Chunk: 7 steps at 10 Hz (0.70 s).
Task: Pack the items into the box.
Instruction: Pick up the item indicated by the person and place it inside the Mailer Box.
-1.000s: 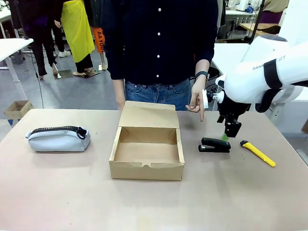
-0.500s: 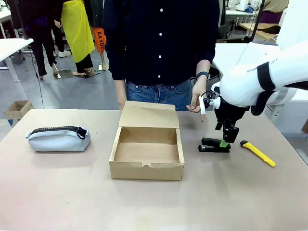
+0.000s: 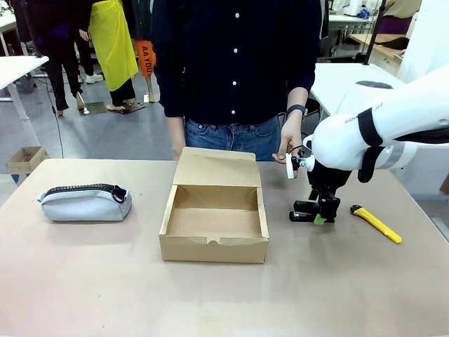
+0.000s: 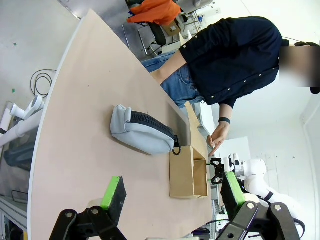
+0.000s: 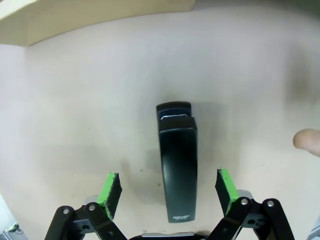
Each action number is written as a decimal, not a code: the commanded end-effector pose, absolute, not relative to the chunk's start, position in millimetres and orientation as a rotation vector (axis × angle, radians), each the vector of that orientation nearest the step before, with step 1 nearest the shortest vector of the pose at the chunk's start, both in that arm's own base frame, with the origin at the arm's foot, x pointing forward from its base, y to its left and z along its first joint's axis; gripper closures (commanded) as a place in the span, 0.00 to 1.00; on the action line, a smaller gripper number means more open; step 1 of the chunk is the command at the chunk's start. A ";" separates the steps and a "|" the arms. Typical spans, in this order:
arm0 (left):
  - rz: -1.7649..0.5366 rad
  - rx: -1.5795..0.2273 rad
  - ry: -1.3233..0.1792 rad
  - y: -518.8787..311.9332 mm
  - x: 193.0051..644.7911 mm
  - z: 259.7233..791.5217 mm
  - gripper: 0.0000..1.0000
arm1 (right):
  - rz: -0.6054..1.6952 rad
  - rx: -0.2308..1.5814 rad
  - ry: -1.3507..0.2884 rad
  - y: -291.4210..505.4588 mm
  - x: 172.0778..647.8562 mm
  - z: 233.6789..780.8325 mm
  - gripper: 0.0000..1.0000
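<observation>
- Front view: the right claw [image 3: 321, 214] hangs low over the black stapler [image 3: 303, 213], at its 3 o'clock end. The stapler lies flat on the tabletop [image 3: 210, 295], its long axis running 9 to 3.
- The open box [image 3: 214, 242] sits at the stapler's 9 o'clock with its lid flap folded back, and nothing is inside. The grey-blue pouch [image 3: 85, 202] lies well apart at the box's 9 o'clock, and the yellow knife [image 3: 376, 224] is near the stapler's 3 o'clock. None of the items is packed yet.
- A person's hand [image 3: 287, 144] hangs at the stapler's 12 o'clock, apart from it.
- Left wrist view: the left claw [image 4: 172, 186] is spread wide, holds nothing, and is off the tabletop. The pouch [image 4: 140, 132] and box [image 4: 187, 172] lie ahead of it, so this arm is nearer the pouch.
- Right wrist view: the right claw [image 5: 168, 182] is spread, with one green pad on each side of the stapler [image 5: 177, 160] and bare tabletop showing between each pad and the stapler. Here the stapler runs 6 to 12, so the pads face its long sides. Closing straight in looks enough to grip it.
- The box wall [image 5: 100, 10] lies at 12 o'clock.
</observation>
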<state>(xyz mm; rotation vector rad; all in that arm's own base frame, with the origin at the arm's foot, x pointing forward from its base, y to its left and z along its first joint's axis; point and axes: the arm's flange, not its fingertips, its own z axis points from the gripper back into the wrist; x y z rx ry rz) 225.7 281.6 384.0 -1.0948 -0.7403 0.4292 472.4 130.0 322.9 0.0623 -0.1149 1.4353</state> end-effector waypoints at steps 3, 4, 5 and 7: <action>0.418 -1.105 -0.773 281.2 226.7 384.4 0.00 | 1.396 0.062 -0.181 123.6 465.9 311.3 0.00; 0.418 -1.105 -0.773 281.2 226.7 384.4 0.00 | 1.387 0.067 -0.186 123.3 465.6 311.5 0.00; 0.418 -1.105 -0.773 281.2 226.7 384.4 0.00 | 1.383 0.081 -0.195 123.9 466.1 310.2 0.00; 0.418 -1.105 -0.773 281.2 226.7 384.4 0.00 | 1.390 0.094 -0.184 124.6 465.5 309.9 0.56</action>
